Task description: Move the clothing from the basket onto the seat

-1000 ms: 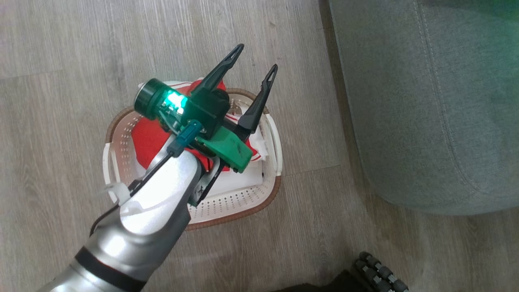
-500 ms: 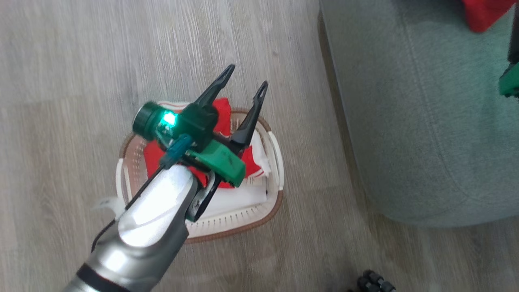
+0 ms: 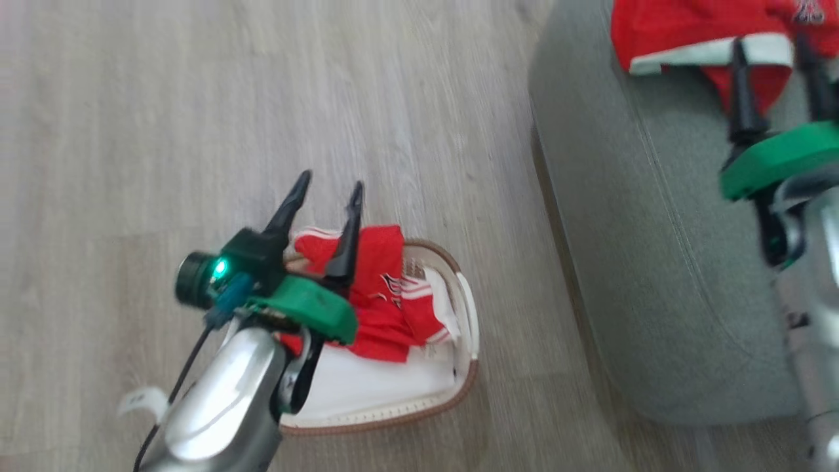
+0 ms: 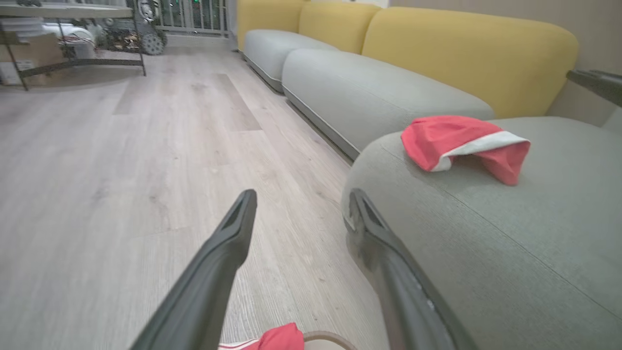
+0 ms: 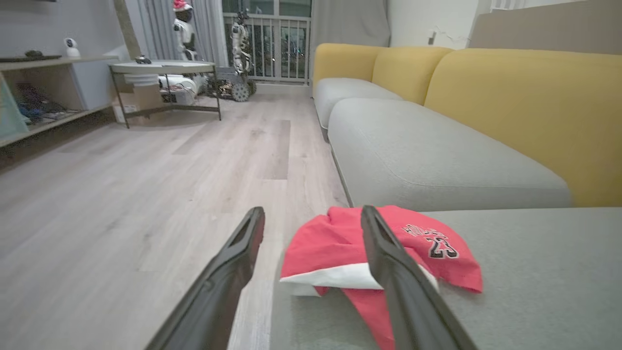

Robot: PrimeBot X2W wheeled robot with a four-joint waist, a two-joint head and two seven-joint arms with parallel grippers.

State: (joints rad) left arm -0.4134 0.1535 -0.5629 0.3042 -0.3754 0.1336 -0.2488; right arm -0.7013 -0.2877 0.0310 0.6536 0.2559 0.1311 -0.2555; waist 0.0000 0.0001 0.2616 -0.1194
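Nearest the robot, the left gripper [image 3: 331,181] hangs over the basket [image 3: 469,314] with its fingers spread wide and nothing between them. In the left wrist view they point out across the floor [image 4: 121,160] rather than down, and only a scrap of red shows at the bottom edge. The clothing [image 3: 377,308] left to move is a rumpled red heap in the basket, sitting on something white that could be another garment or a liner, can't tell which. So I'd say the job here is grabbing the next piece. I'd tip the wrist down first, drop onto the highest red fold and pinch a thick bunch, since thin shiny fabric probably slips out of a shallow bite. Then lift it well clear of the brown rim before swinging over, or a trailing sleeve might drag the basket along. Further out is the seat [image 3: 629,229], where one red piece [image 5: 320,243] already lies near the corner. The right gripper [image 5: 311,210] is parted and empty just by it. I'd drop the next one on bare cushion beside that. Beyond that are more grey cushions and the yellow backrests [image 4: 461,53].
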